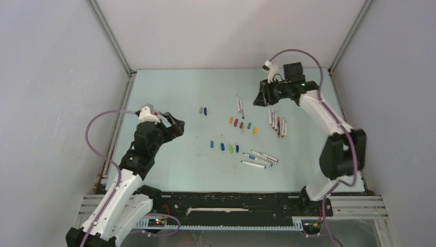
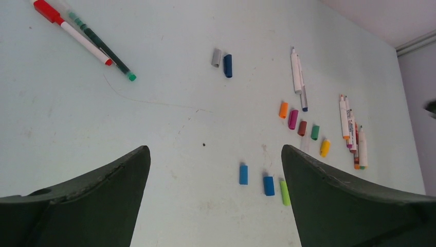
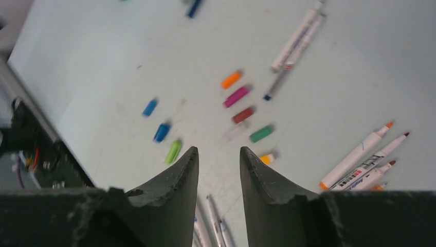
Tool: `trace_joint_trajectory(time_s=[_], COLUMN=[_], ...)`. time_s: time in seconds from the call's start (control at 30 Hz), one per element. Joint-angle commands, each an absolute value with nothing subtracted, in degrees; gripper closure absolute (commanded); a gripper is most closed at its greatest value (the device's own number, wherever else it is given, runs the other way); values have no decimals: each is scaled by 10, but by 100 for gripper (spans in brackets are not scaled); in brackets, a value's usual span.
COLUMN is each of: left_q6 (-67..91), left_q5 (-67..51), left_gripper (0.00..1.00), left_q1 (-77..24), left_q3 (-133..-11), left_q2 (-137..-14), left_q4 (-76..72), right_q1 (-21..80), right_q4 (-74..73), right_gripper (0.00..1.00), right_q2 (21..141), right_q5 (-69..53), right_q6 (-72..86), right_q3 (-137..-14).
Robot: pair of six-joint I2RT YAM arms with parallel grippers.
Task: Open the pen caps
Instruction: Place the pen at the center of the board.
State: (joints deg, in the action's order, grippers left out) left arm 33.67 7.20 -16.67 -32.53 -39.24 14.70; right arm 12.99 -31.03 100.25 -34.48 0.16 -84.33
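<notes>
Left hand (image 2: 215, 148) stands wide open, empty; right hand (image 3: 219, 149) half open, empty. Ahead I see loose pen caps (image 2: 293, 119); two pens (image 2: 82, 38) beyond the left one look capped.

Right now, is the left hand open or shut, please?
Open: the left hand is spread wide in its wrist view, gripping nothing.

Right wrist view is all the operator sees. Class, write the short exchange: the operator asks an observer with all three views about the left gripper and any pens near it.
Operator: Where is the left gripper?
Observer: The left gripper is over the table's left side, jaws wide open, nothing in them.
Operator: Any pens by it?
Observer: Two lie just beyond it: a dark green pen and a white pen whose red cap looks still on.
</notes>
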Motion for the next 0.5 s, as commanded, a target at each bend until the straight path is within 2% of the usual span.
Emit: trace_joint_trajectory(time_s=[0.0,0.2,0.33,0.47], left_q6=[346,359,386,404], left_q5=[75,34,-24,-62], left_gripper=[0,0,1,8], left_q1=[-150,-105,-46,12], left_q3=[-323,-338,-350,-382], left_q2=[-422,-492,-559,-644], left_q4=[87,42,5,3], right_q1=[104,26,5,5], right_q4=[-403,-455,-450,-458], right_gripper=[63,63,62,62], right_q2=[883,786,744,734], right_q5=[-489,-613,-644,-674], right_q6=[-175,-236,-252,-267], right_q3=[-783,-681,-648,-641])
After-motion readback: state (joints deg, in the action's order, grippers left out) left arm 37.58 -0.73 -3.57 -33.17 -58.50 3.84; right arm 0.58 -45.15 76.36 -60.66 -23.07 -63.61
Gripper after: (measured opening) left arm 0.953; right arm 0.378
